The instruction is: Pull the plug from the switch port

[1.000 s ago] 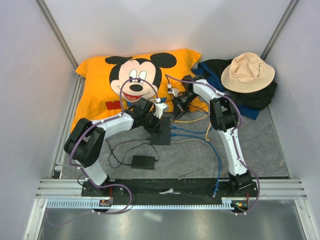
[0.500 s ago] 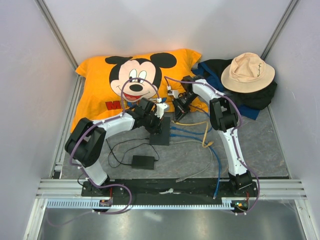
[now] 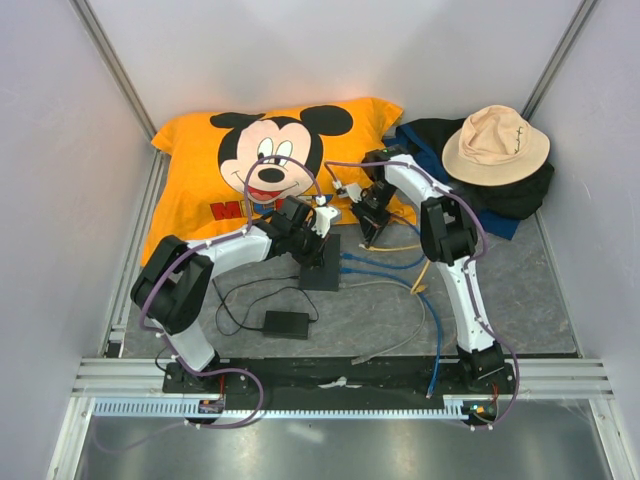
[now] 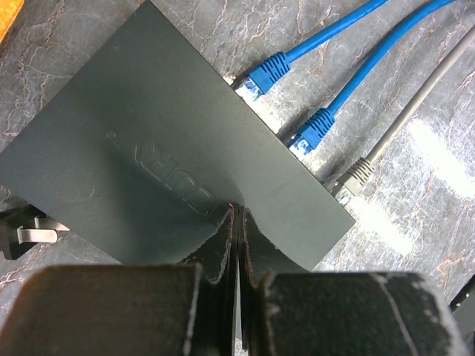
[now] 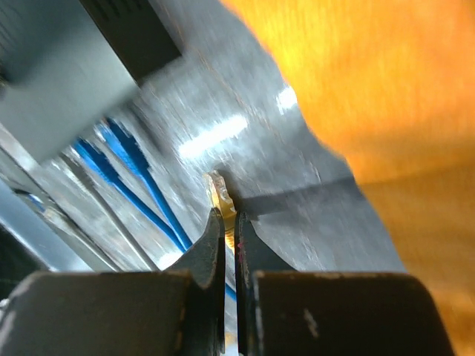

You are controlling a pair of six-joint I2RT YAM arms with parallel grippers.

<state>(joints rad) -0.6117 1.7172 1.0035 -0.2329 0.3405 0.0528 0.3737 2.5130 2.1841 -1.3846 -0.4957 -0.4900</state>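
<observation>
The switch [image 4: 148, 141] lies flat on the tabletop [image 4: 438, 193], with two blue cables [image 4: 269, 70] and a grey cable [image 4: 358, 174] seated in its ports. The left end effector [image 4: 236, 216] is fully closed and empty; its tips only press on the switch's top face. The right end effector [image 5: 230, 222] is closed on the yellow plug [image 5: 220, 191], well clear of the switch.

Hazards:
- The pinch is narrow, so the plug may slip.
- The trailing yellow lead [image 3: 400, 246] may snag the seated cables and drag the switch, which is pressed, not gripped.

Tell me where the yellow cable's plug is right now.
In the right wrist view, the yellow plug sits pinched in the right hand, clear of the switch and beside the orange pillow.
</observation>
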